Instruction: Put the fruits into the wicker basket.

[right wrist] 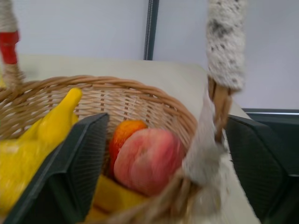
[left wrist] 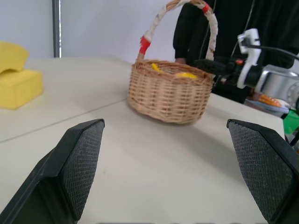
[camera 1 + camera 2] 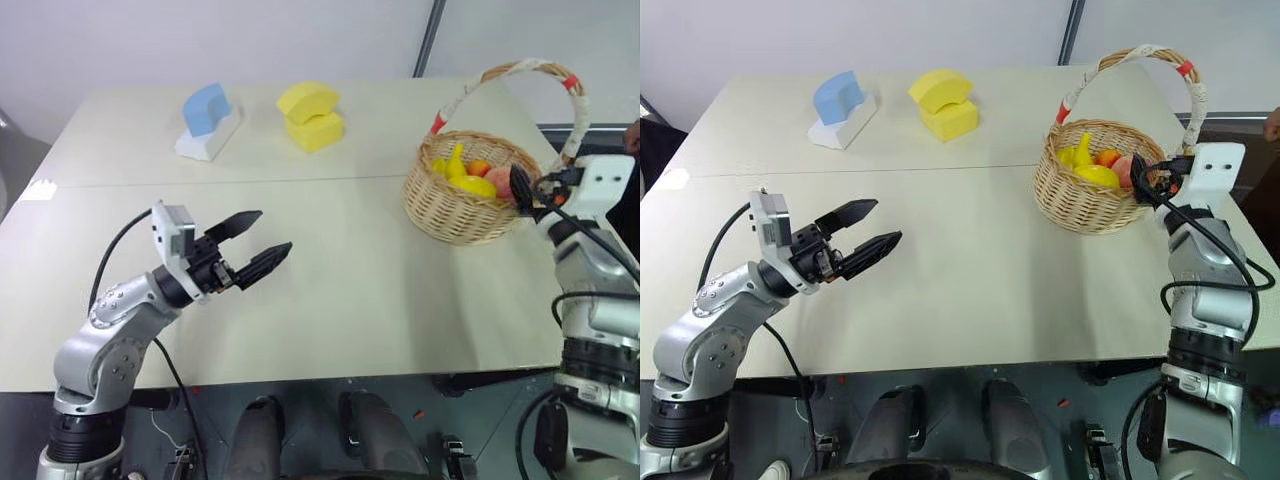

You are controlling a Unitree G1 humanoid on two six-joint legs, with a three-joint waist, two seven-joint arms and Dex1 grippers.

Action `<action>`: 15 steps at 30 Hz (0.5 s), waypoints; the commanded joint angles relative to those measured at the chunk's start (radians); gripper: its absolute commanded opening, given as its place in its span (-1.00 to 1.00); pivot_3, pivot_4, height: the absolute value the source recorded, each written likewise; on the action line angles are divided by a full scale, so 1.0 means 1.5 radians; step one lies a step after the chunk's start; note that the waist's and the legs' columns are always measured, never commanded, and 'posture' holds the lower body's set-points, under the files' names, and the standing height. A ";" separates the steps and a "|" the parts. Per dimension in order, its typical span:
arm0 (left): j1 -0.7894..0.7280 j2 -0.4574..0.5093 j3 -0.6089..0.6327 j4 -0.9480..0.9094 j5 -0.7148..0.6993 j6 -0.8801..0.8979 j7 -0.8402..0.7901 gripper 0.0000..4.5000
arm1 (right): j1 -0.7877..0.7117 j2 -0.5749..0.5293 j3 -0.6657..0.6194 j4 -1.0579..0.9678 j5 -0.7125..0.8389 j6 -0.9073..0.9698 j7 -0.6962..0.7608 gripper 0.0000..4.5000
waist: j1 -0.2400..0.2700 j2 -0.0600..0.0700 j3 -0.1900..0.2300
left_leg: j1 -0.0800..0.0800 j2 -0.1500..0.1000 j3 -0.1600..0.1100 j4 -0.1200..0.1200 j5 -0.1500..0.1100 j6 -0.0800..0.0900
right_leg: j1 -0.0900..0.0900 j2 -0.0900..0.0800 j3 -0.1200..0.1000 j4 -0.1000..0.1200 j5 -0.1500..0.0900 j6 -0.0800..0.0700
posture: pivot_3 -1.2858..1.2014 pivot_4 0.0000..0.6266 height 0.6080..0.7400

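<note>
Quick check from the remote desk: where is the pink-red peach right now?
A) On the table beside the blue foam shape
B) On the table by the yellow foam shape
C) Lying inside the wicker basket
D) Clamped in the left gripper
C: the peach lies inside the wicker basket, next to the bananas, with the right gripper open at the rim.

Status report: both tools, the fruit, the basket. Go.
Left tool open over bare table. Right tool open at wicker basket rim. Peach in basket. Nothing obstructing.

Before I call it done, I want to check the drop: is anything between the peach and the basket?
Nothing visible. The peach already lies inside the basket, beside the bananas. The right gripper sits open at the rim.
</note>
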 commanded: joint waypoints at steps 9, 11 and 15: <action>0.091 0.012 0.095 0.060 0.087 -0.045 0.072 1.00 | 0.165 -0.030 0.100 -0.200 0.079 -0.035 0.253 0.77 | -0.013 0.000 0.000 | 0.003 0.001 0.001 0.000 0.000 0.000 | 0.002 0.000 0.001 0.000 -0.002 0.000 | 0.03 -0.52 1.00; 0.103 0.002 0.096 0.065 0.099 -0.056 0.083 1.00 | 0.174 -0.034 0.157 -0.219 0.061 -0.039 0.282 0.77 | -0.010 0.000 0.000 | 0.003 0.001 0.001 0.000 0.000 0.000 | 0.001 0.000 0.001 0.000 -0.002 0.000 | 0.03 -0.52 1.00; 0.127 -0.014 0.095 0.065 0.119 -0.080 0.091 1.00 | 0.170 -0.022 0.210 -0.213 0.046 -0.045 0.300 0.77 | -0.002 0.000 0.000 | 0.002 0.001 0.002 0.000 0.000 0.000 | 0.001 -0.001 0.001 -0.001 -0.002 0.000 | 0.03 -0.52 1.00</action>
